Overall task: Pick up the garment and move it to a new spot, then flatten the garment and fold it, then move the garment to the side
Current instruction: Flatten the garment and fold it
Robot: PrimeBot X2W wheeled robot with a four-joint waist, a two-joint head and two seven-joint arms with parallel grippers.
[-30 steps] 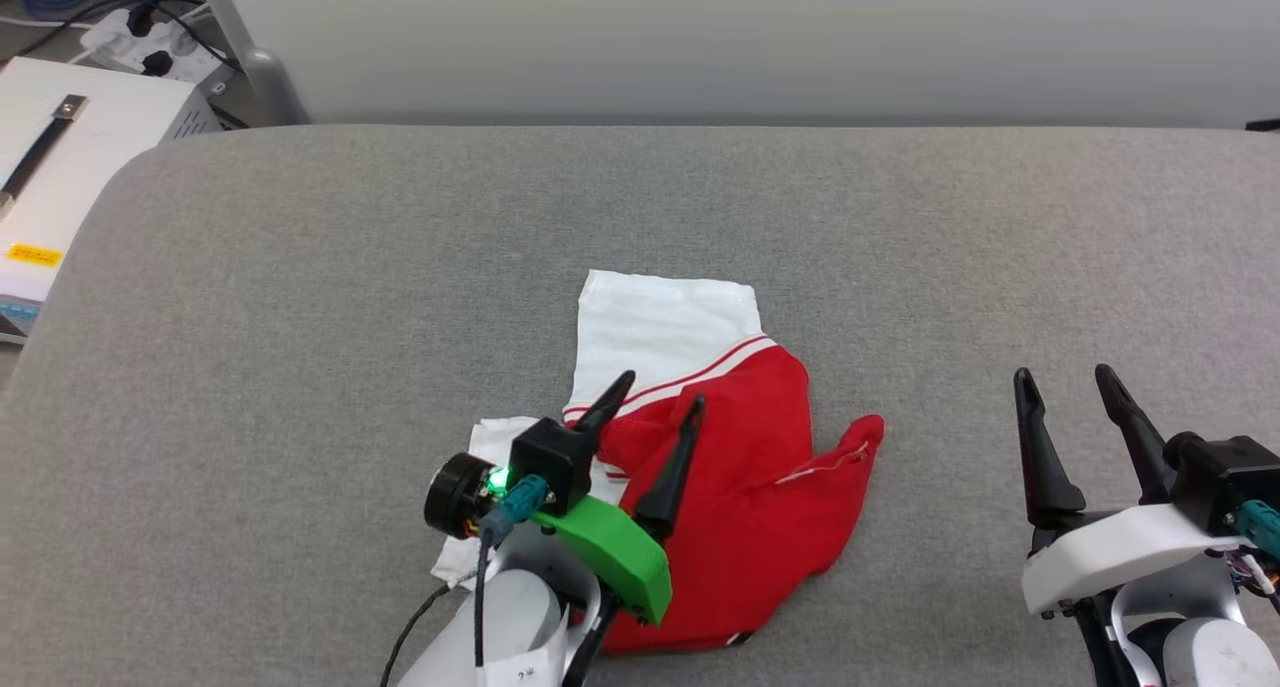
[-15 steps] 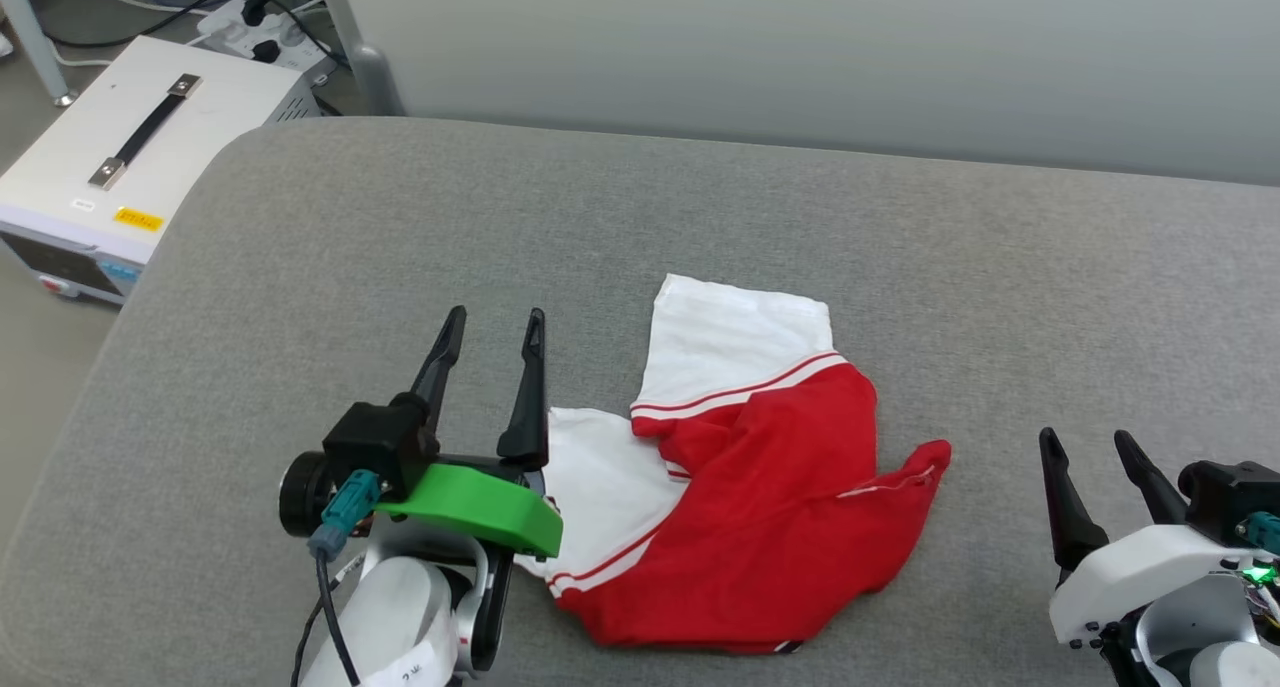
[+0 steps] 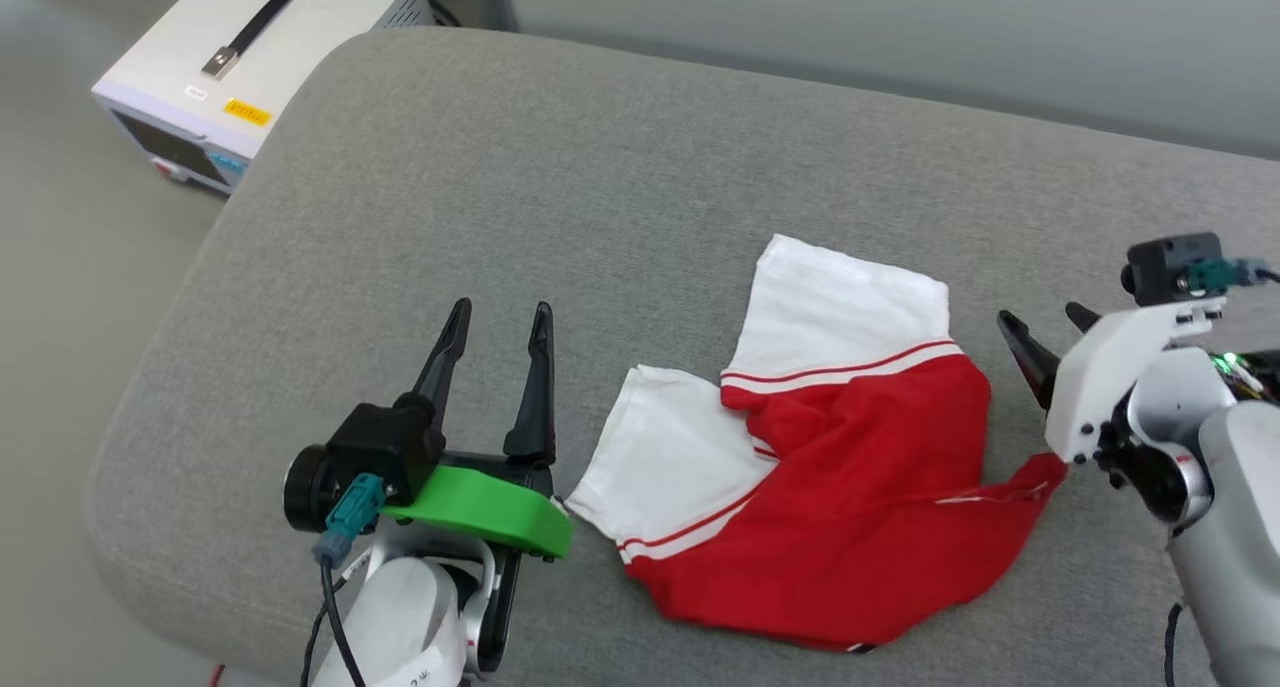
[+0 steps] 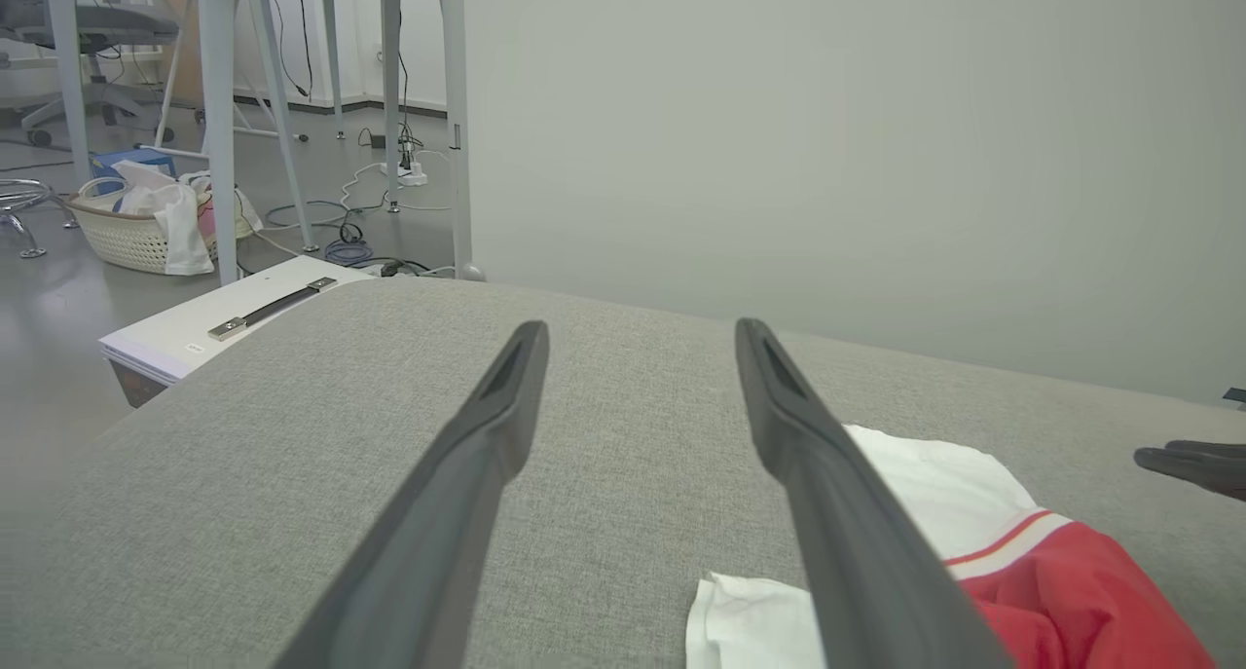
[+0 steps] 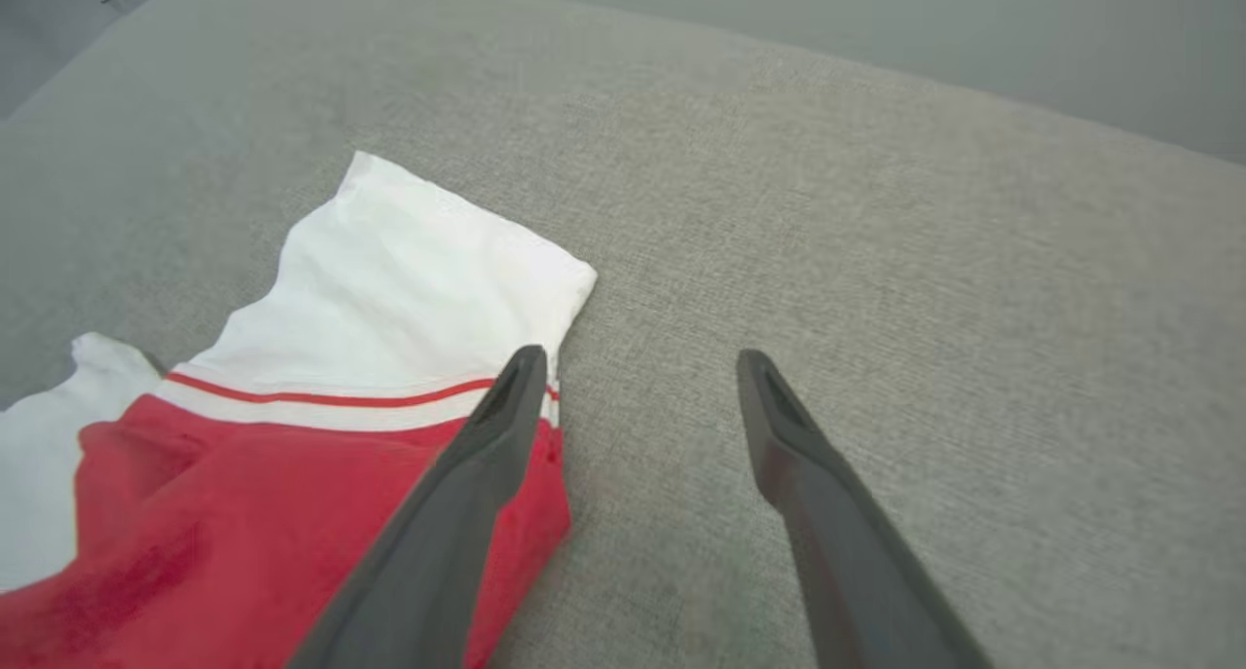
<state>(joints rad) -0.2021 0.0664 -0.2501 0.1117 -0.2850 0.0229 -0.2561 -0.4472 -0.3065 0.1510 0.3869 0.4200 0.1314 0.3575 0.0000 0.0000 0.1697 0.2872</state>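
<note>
The garment (image 3: 850,527) lay crumpled at lower centre. The left gripper (image 3: 502,309), lower left, and right gripper (image 3: 1040,317), right edge, flanked it, jaws released.

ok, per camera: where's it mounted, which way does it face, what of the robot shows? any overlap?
Head: on the head, looking forward and down at the grey cushion and the garment; left gripper and right gripper show, both open.
Left wrist: on that wrist, looking along its fingers across the cushion toward a pale wall.
Right wrist: on that wrist, tilted down along its fingers at the garment's white sleeve.
Shared: all three see the garment on the cushion.
</note>
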